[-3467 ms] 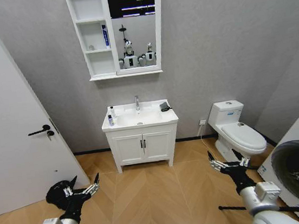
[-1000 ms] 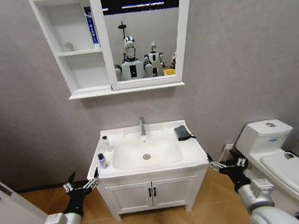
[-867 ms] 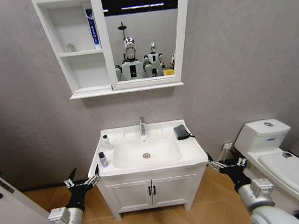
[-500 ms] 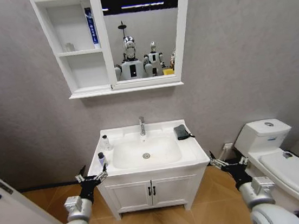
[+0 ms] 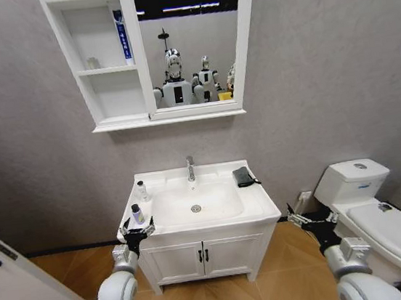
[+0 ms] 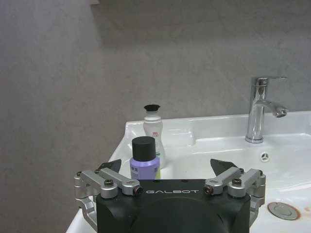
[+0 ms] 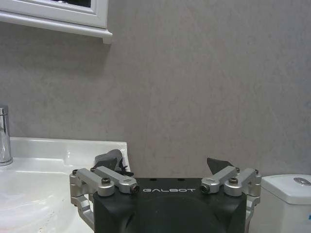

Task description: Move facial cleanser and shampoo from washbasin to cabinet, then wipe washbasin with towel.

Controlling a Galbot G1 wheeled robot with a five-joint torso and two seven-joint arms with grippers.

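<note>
1. Left gripper [image 5: 136, 230] lowered to the front-left corner of the washbasin [image 5: 262, 201], fingers [image 6: 109, 165] spread wide, just short of the purple bottle with the black cap [image 5: 137, 215].
2. In the left wrist view, purple bottle [image 6: 145, 160] standing off-centre between the fingers, close to one of them; clipped and toppled off the front edge if approached as lined up now.
3. White bottle with the dark cap [image 5: 142, 192] upright just behind the purple one, toward the back-left corner of the surface; likely knocked over by a reach carried too deep. Which of the two is cleanser and which shampoo: cannot tell.
4. Both bottles near the lip of the sunken bowl; once tipped, apt to roll down toward the drain [image 5: 196, 208] or against the tap [image 5: 189, 169].
5. Cabinet [image 5: 102, 58] hung high above, a blue tube already upright on the middle shelf; risk of a carried bottle striking the shelf edge or that tube on the lift.
6. Towel [image 5: 243, 177] folded at the back-right corner of the surface, untouched.
7. Right gripper [image 5: 313, 218] held low off the washbasin's right side, near the toilet [image 5: 361, 203], fingers [image 7: 108, 158] wide and empty.
</note>
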